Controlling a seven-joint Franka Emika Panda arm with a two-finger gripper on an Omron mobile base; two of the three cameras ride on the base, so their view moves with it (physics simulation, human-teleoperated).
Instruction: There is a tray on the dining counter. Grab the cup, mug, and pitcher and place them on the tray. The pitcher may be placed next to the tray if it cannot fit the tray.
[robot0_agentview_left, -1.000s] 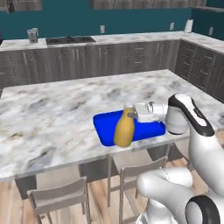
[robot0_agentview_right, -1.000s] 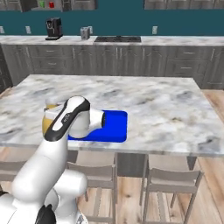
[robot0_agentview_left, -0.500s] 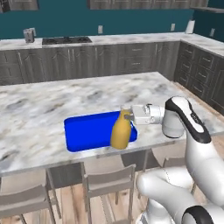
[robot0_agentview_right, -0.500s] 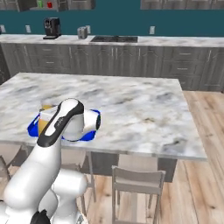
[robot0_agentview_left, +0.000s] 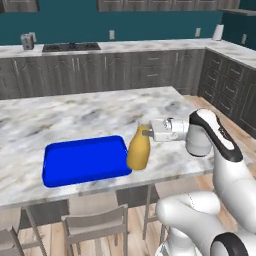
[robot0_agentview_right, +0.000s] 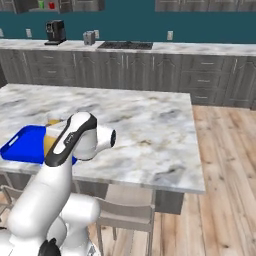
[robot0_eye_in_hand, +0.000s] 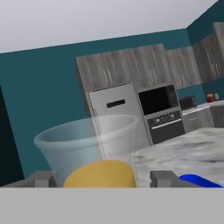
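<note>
Left base view: the pitcher (robot0_agentview_left: 138, 149) is held upright above the marble surface (robot0_agentview_left: 90, 115), just beside the right end of the blue tray (robot0_agentview_left: 82, 160), near the front edge. Cannot tell whether its base touches the tray rim. The gripper (robot0_agentview_left: 148, 131) reaches in level from the right, at the pitcher's neck; jaws stand fairly wide, one on each side of the neck, closed on it as far as this angle shows. Chairs (robot0_agentview_left: 95, 227) sit below the overhang. Cooktop (robot0_agentview_left: 71, 47) on the far worktop.

Right base view: the arm's white body (robot0_agentview_right: 80, 140) covers most of the pitcher; a sliver of yellow (robot0_agentview_right: 51, 134) shows behind it, next to the tray (robot0_agentview_right: 22, 145). Coffee machine (robot0_agentview_right: 55, 32) and toaster (robot0_agentview_right: 89, 37) on the back worktop.

Hand view: the pitcher's yellow top (robot0_eye_in_hand: 99, 174) sits between the two dark finger tips (robot0_eye_in_hand: 43, 178), with a pale translucent rim rising behind it. A corner of the tray (robot0_eye_in_hand: 194, 179) shows at right. Wall oven (robot0_eye_in_hand: 159, 111) and fridge (robot0_eye_in_hand: 116, 116) beyond.
</note>
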